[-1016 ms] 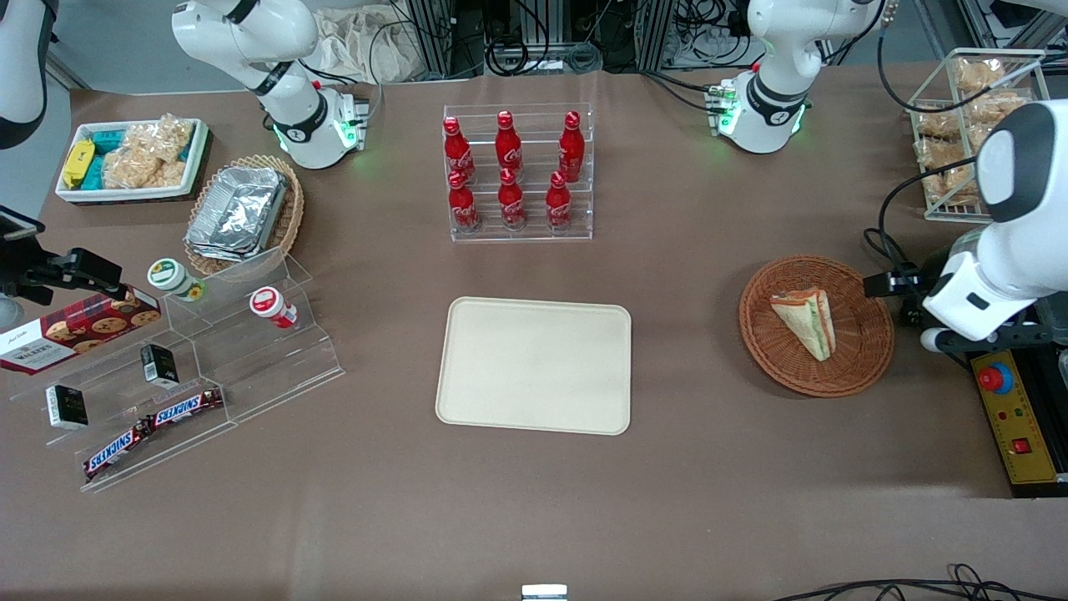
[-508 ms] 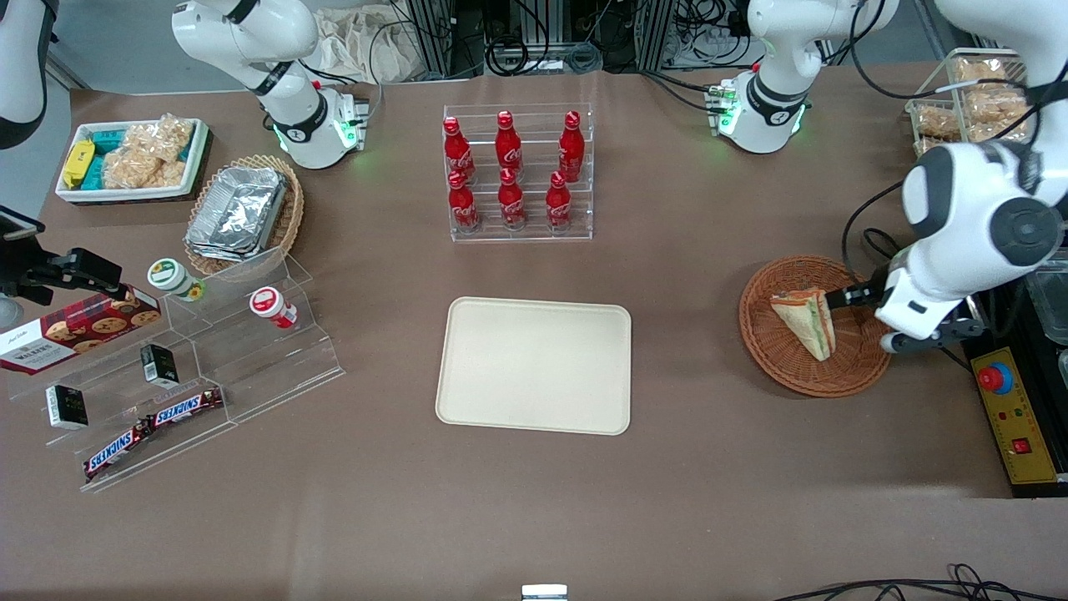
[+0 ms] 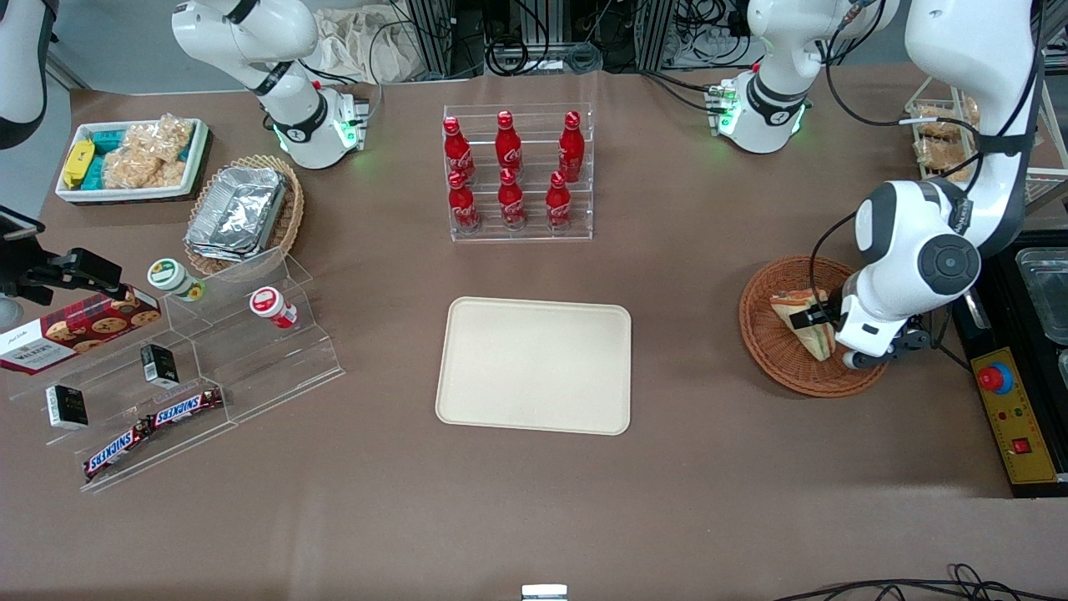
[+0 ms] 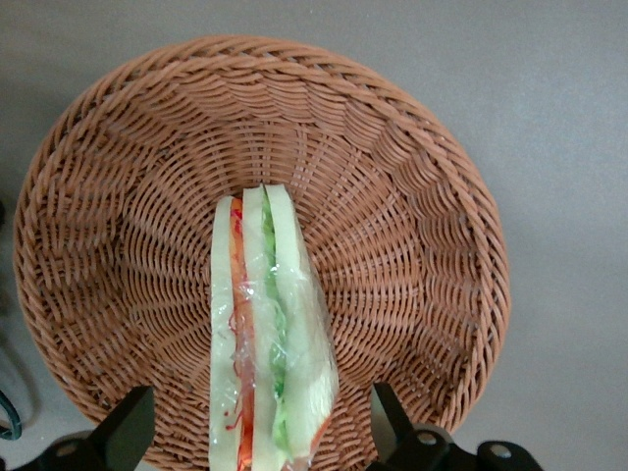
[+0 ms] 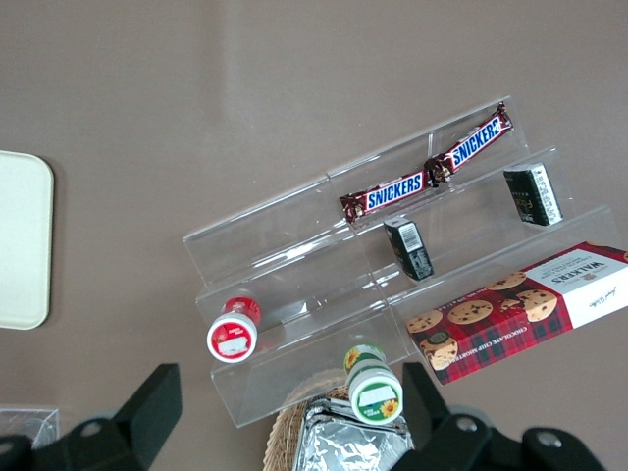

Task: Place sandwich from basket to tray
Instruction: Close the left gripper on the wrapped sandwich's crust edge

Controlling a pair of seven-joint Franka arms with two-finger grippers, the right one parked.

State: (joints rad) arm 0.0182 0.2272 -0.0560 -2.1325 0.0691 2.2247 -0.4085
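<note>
Sandwich: plastic-wrapped triangular white-bread sandwich [image 4: 267,334] on edge in basket.
Basket: round reddish-brown wicker basket [image 3: 772,355].
Tray: empty cream rectangular tray [image 3: 534,365], well apart.
Gripper: gripper [image 4: 263,432] spread, straddling sandwich.

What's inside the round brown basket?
The basket holds one wrapped sandwich, standing on edge. The open gripper hovers over it, fingers either side, not touching. The weave under the sandwich is hidden.

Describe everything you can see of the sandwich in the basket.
The sandwich is a triangular wedge of white bread with green and orange-red filling, wrapped in clear film. It stands on edge in the reddish-brown wicker basket, filling edge up. The gripper hovers above it, jaws open on either side, not touching it.
</note>
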